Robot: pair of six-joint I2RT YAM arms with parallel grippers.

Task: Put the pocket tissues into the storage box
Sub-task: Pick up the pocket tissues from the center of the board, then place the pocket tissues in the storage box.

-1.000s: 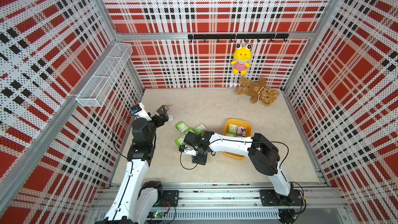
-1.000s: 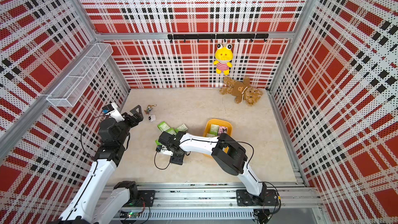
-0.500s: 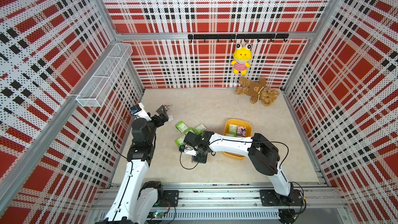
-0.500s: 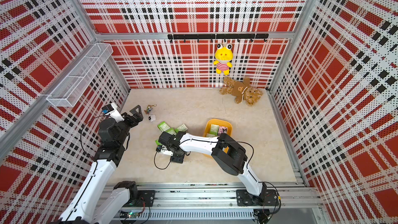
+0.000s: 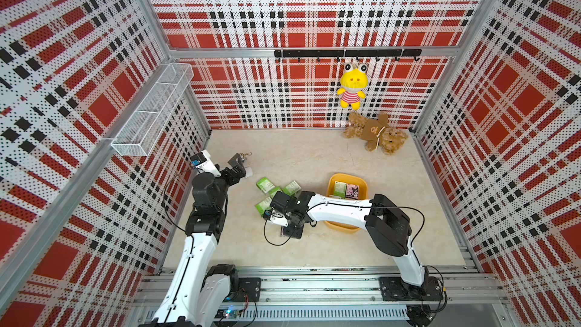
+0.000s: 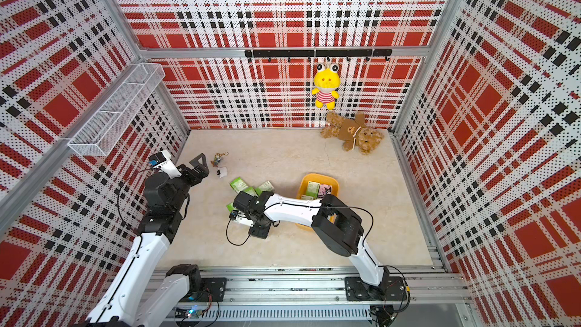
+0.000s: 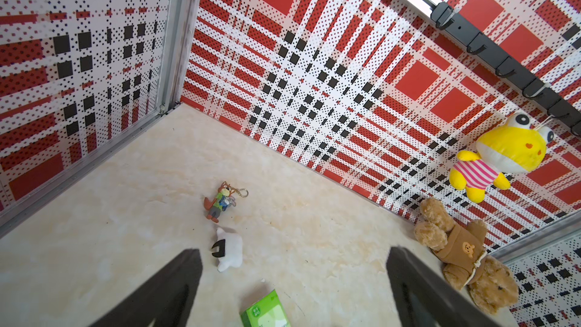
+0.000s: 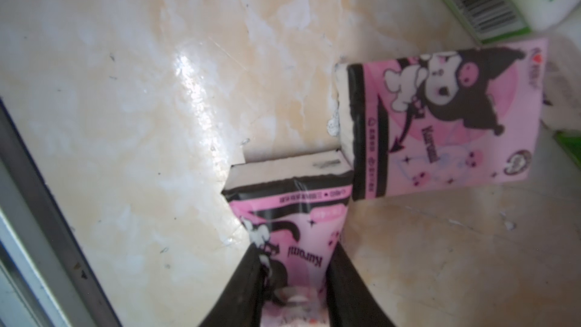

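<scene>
Top views overhead, same whole scene, wrist views low

**Finding:** a robotics test cell, not a home, shop or office.

**Enclosure:** The work area is boxed in on three sides by perforated wall panels (image 5: 298, 11) printed in red, black and white plaid. Bare aluminium posts (image 5: 147, 11) hold the panels.

**Equipment:** Two white-and-black robot arms, the left arm (image 5: 195, 246) and the right arm (image 5: 339, 212), are mounted on a metal rail (image 5: 314, 287) along the open front.

**Surface:** The counter (image 5: 298, 158) is a marbled beige sheet.

**Fittings:** These are sparse. A wire basket (image 5: 151, 111) is fixed to one side wall and a black hook rail (image 5: 345, 54) to the back wall.

**Goods:** The items look like staged props:
- a plush frog (image 5: 352, 89) hanging from the hook rail
- a teddy bear (image 5: 375, 133)
- tissue packets (image 5: 264, 184)
- a yellow tray (image 5: 345, 176)
</scene>
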